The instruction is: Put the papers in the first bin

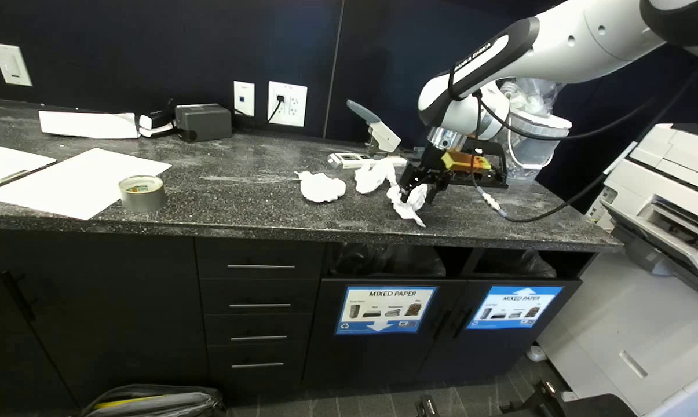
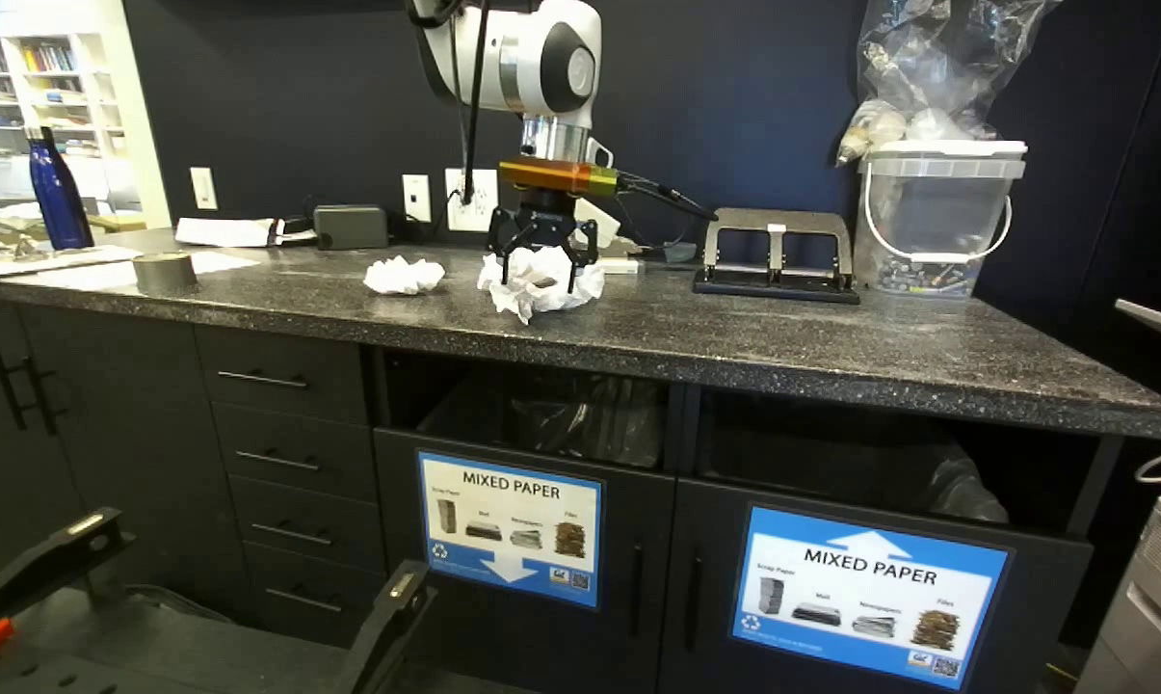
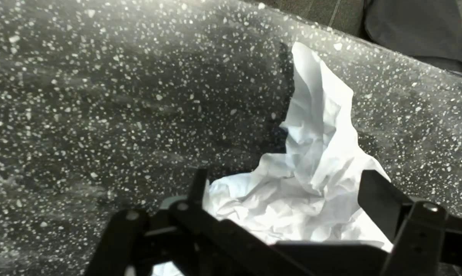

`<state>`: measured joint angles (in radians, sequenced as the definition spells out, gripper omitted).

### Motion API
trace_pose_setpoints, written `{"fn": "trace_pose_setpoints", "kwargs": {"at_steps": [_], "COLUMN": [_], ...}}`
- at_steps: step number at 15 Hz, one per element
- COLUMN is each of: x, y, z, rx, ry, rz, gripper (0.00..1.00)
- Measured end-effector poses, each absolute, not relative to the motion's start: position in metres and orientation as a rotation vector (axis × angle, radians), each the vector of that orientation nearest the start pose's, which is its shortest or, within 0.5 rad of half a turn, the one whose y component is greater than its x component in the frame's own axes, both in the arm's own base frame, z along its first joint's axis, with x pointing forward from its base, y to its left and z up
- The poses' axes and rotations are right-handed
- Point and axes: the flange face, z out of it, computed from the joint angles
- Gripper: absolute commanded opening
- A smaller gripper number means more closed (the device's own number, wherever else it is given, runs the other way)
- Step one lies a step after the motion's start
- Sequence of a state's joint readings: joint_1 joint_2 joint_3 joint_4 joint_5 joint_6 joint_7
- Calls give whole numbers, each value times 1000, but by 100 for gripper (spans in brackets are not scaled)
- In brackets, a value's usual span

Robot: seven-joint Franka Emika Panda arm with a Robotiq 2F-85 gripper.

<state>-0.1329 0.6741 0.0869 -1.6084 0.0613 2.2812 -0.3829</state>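
Standing wide apart, the fingers of the gripper straddle a wad low over the counter, one to its left and one to its right; whether either touches it I cannot tell, but neither seems clamped on anything. The wad's body lies in the gap, and its long axis runs toward the counter's near edge, ending in a narrow tail that pokes out past the fingers on the near side. So the closing line crosses the paper rather than following it, and a squeeze from here should, I judge, catch the thick part without turning the gripper; the tail may dangle. A second wad lies just beyond, to the far left, perhaps touching the first, so a pinch could snag that too. A third wad sits farther left, apart from the fingers. Below all three, under the near edge, is the bin, which I take to be the one with the whiter sign; getting there seems to call for a lift, then a swing to the near side, then a drop under the counter's lip
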Motion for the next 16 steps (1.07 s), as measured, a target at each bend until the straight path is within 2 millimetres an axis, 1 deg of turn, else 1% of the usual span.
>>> {"fn": "trace_pose_setpoints", "kwargs": {"at_steps": [10,12,13,14,15,16], "x": [691,692,692,692,692,693], "y": [-21,-21,-20,-20,-21,-21], "z": [200,199,199,199,199,200], "rx": [-2966,-2964,-2963,-2964,-2965,-2967], "ry": [-511,-517,-520,-521,-521,-521], "rz": [23,21,20,18,14,5], "gripper": [100,100,75,73,66,57]}}
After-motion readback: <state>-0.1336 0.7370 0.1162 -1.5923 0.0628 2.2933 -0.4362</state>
